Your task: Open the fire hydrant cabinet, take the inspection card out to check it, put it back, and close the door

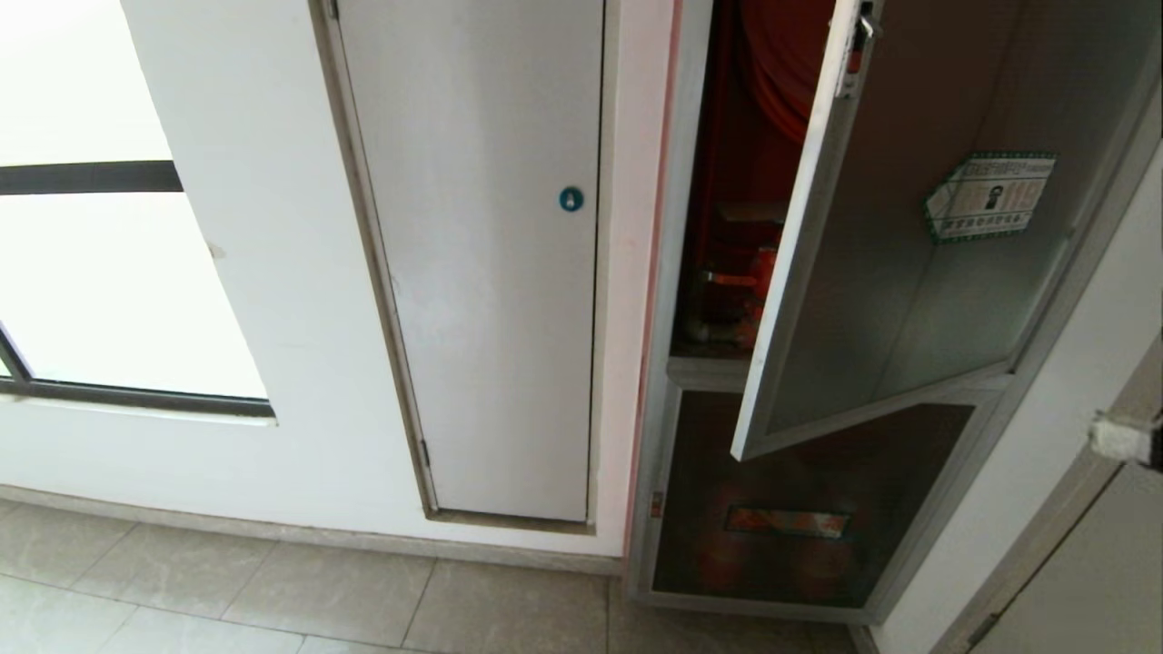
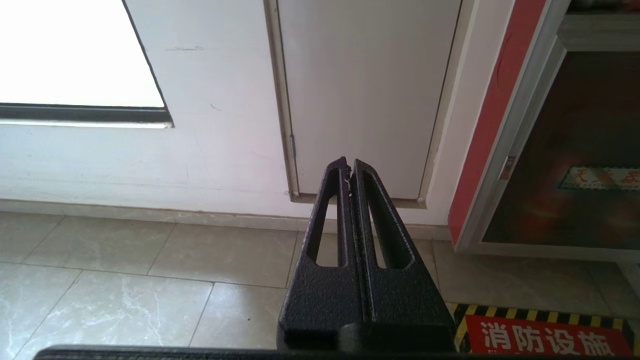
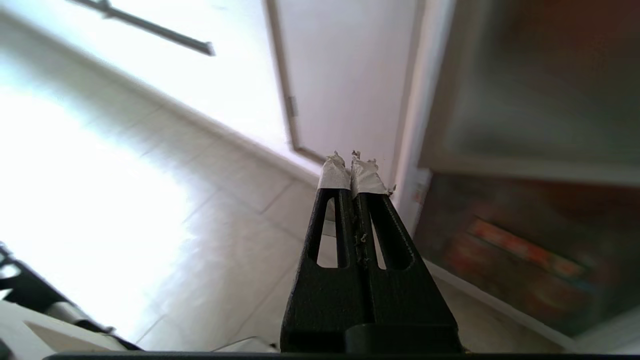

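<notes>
The fire hydrant cabinet (image 1: 677,272) stands at the right of the head view, its red interior with a red hose coil (image 1: 786,64) and red valve (image 1: 740,282) showing. Its door (image 1: 909,245), tinted glass in a silver frame with a green-bordered sticker (image 1: 990,195), hangs partly open. The inspection card is out of view. Only my right gripper's tip shows in the head view, at the right edge. My left gripper (image 2: 348,165) is shut and empty, low above the floor facing the white door. My right gripper (image 3: 351,161), with taped tips, is shut and empty, close to the cabinet's lower panel (image 3: 525,240).
A plain white door (image 1: 482,263) with a round blue lock (image 1: 571,199) is left of the cabinet. A window (image 1: 100,227) sits at far left. A red floor sign with yellow-black stripes (image 2: 545,335) lies before the cabinet. Grey floor tiles (image 1: 273,590) run along the wall.
</notes>
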Tool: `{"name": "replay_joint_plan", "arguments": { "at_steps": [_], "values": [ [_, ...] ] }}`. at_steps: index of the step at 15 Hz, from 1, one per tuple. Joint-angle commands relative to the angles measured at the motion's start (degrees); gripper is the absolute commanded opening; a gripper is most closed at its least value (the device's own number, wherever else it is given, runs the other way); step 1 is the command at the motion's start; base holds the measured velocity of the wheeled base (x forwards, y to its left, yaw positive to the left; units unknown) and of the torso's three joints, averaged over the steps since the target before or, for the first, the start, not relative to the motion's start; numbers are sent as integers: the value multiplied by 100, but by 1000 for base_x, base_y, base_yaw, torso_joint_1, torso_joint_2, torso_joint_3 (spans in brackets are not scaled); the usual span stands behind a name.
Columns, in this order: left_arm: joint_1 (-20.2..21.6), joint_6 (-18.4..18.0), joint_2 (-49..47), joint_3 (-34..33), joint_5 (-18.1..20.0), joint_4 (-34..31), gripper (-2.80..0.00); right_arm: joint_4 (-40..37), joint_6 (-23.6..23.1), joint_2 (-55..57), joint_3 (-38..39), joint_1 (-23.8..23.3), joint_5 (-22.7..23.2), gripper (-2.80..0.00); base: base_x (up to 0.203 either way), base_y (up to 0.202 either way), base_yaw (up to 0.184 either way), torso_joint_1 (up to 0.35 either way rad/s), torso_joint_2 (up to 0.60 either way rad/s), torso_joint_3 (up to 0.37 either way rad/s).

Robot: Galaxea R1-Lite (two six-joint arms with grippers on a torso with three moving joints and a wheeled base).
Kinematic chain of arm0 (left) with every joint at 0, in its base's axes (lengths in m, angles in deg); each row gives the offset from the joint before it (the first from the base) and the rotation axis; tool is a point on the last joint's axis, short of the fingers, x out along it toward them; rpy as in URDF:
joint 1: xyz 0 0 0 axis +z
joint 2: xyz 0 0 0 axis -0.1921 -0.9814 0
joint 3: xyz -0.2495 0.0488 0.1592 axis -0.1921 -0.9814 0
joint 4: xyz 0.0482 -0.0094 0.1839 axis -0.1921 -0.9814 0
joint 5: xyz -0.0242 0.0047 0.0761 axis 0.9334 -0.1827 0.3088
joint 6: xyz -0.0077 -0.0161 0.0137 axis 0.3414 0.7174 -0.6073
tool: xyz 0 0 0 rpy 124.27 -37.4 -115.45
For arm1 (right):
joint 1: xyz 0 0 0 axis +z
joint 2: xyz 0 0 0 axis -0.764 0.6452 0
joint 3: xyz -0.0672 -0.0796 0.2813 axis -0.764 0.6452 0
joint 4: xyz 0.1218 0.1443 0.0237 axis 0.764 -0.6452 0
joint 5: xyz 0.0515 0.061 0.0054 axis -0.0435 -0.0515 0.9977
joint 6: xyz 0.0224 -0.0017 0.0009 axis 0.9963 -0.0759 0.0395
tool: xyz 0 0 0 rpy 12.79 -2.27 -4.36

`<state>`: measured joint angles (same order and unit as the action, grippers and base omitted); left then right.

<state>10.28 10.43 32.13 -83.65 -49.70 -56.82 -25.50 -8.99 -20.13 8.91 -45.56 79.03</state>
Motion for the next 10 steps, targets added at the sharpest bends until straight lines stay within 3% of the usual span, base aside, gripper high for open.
{"name": "replay_joint_plan", "arguments": {
  "at_steps": [1,3,6,8,10],
  "values": [
    [0,1,-7,-1,-1,0,-280,0,19,1217,-570,406,-25,-280,0,0,0,0,0,0],
    [0,1,1,-1,-1,0,-280,229,229,1882,-929,1358,-700,-280,0,0,0,0,0,0],
    [0,1,-7,-1,-1,0,-280,1487,495,3037,-1159,2501,-2741,-280,0,0,0,0,0,0],
    [0,1,-7,-1,-1,0,-280,2317,545,3780,-1356,2939,-3986,-280,0,0,0,0,0,0],
    [0,1,1,-1,-1,0,-280,3197,566,4390,-1633,3142,-4927,-280,0,0,0,0,0,0]
  ]
}}
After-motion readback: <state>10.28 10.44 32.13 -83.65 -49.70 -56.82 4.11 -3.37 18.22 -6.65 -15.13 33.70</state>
